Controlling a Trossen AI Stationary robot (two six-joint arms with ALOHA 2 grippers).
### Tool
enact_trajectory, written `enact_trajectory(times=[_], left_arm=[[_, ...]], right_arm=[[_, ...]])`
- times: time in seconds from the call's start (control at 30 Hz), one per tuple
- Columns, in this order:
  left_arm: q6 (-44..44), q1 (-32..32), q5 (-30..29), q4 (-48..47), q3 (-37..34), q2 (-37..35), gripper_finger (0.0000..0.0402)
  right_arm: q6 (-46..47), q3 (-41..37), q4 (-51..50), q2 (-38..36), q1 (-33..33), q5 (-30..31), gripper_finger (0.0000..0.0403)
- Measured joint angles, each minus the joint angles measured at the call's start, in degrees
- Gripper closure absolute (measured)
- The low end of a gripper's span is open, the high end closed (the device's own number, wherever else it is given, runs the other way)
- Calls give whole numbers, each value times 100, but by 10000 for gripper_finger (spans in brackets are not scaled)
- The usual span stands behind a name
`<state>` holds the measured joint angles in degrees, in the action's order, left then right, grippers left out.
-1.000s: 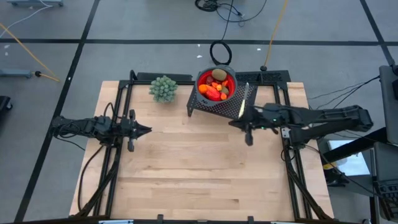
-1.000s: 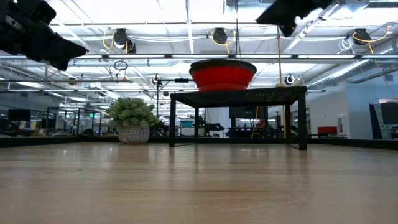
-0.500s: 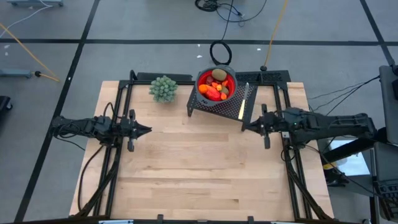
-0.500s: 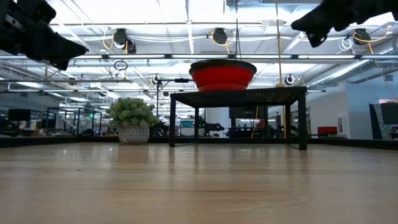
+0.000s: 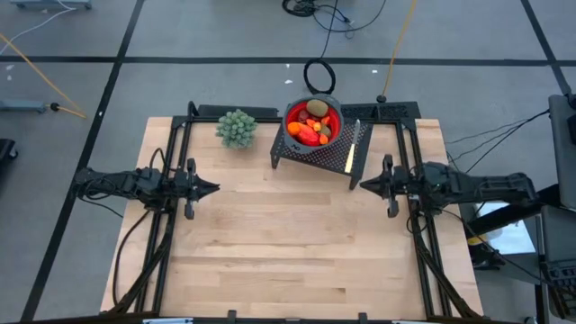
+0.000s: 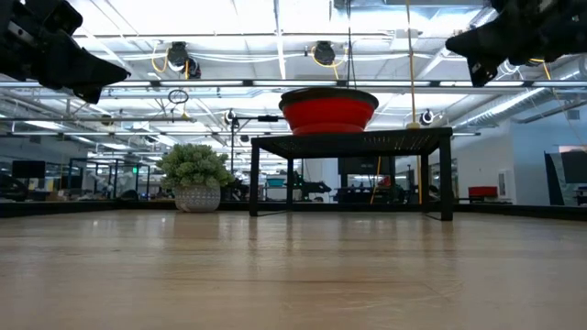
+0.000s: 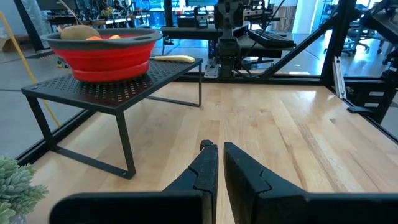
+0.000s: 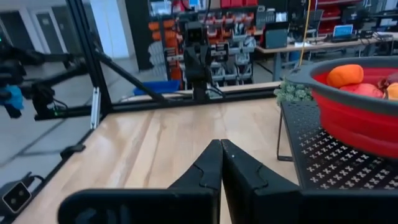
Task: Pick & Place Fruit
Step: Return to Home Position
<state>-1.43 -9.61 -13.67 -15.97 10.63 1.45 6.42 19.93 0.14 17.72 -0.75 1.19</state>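
High view: looks like the homing step, with fruit [image 5: 309,133] in red bowl [image 5: 339,121], right gripper [image 5: 364,184] and left gripper [image 5: 214,188] pressed together, empty. Needs only parking clear of shelf [image 5: 328,157].

From here I see a red strainer bowl [image 6: 327,116] on the black mesh shelf [image 5: 335,158] at the wooden table's [image 5: 288,243] far edge, with a yellow knife [image 5: 355,144] lying beside it on the shelf. A pale green knobbly bunch [image 5: 237,128] stands just left of the shelf.
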Motion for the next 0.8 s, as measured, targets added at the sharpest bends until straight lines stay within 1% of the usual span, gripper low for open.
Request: enact_trajectory(times=[0.13,0.33,0.47,0.57,0.7,0.8], left_arm=[[-2,-2,0,0,0,-2,376],[-2,-1,-2,0,1,0,376],[84,0,-37,-1,1,-2,376],[115,0,-218,0,0,-2,376],[118,-1,-337,0,0,-1,376],[118,0,-337,0,0,-1,376]], right_arm=[[176,-362,280,-333,2,4,403],[191,-633,284,-804,0,44,403],[190,-704,257,-1071,0,52,403],[179,-724,81,-1239,0,55,403],[189,-724,-82,-1376,0,211,403],[198,-724,-131,-1415,2,199,403]])
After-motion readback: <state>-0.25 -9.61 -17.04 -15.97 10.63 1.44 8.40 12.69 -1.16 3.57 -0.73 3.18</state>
